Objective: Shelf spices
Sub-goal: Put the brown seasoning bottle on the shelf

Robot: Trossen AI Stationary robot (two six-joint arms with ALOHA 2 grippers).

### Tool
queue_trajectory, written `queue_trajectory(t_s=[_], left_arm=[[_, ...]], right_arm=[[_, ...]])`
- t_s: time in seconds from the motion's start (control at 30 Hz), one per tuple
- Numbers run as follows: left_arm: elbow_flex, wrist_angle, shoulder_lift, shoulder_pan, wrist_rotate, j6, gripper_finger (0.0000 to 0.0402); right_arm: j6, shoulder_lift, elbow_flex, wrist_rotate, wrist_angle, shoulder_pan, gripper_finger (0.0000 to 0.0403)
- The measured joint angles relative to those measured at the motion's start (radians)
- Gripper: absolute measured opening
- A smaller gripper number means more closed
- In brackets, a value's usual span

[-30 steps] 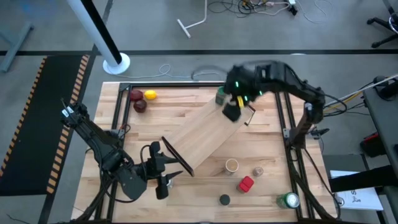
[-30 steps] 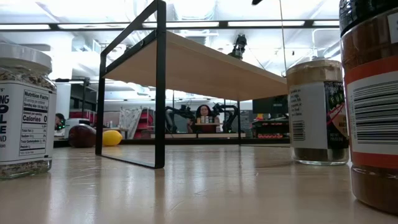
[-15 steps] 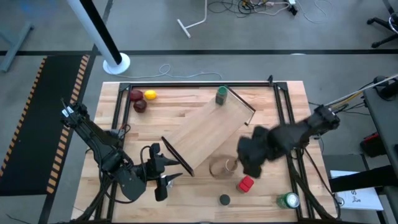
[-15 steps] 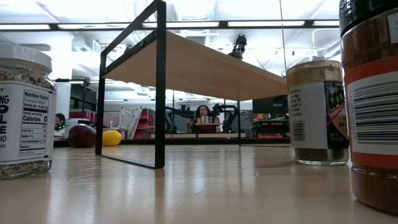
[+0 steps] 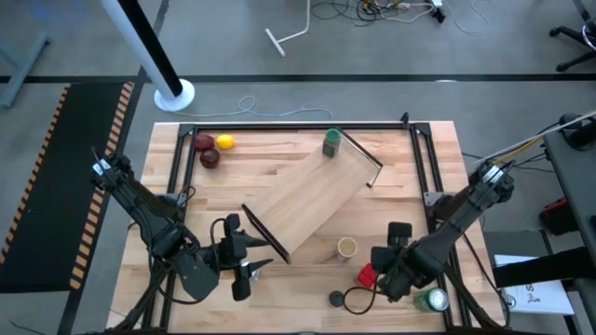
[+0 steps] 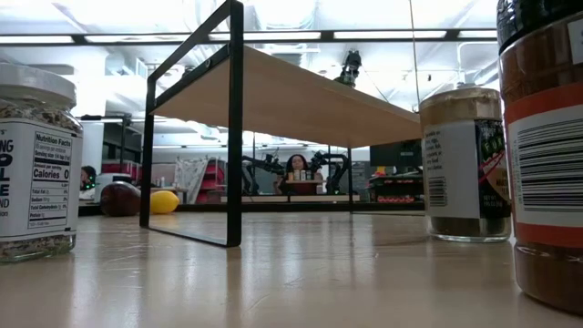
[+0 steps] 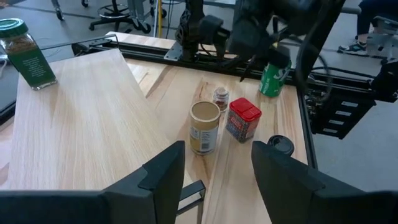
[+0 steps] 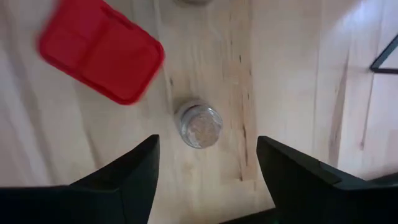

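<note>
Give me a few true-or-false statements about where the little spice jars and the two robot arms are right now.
1. The green-lidded jar stands on the shelf. True.
2. The right gripper has its fingers spread above the tiny jar. True.
3. The red box is on the shelf. False: it sits on the table, beside the tan cylinder.
4. The left gripper holds the tan cylinder. False: its fingers are empty.
</note>
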Motion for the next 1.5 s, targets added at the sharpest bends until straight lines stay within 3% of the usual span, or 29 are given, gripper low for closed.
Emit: queue_trajectory(t_s=[0.27, 0.97, 1.5], left_arm=[[0.0, -0.001, 0.0, 0.001, 0.0, 0.001, 0.018], [0.0, 0.001, 0.0, 0.001, 0.0, 0.001, 0.0183], [0.0, -0.002, 0.0, 0.001, 0.0, 0.001, 0.0176]], right_arm=[[-0.024, -0.026, -0.158, -0.053, 0.198, -0.011, 0.0231], [-0.012, -0.053, -0.391, -0.061, 0.46, -0.07, 0.026], [-0.002, -0.053, -0.487, -0.14, 0.536, -0.092, 0.0168]])
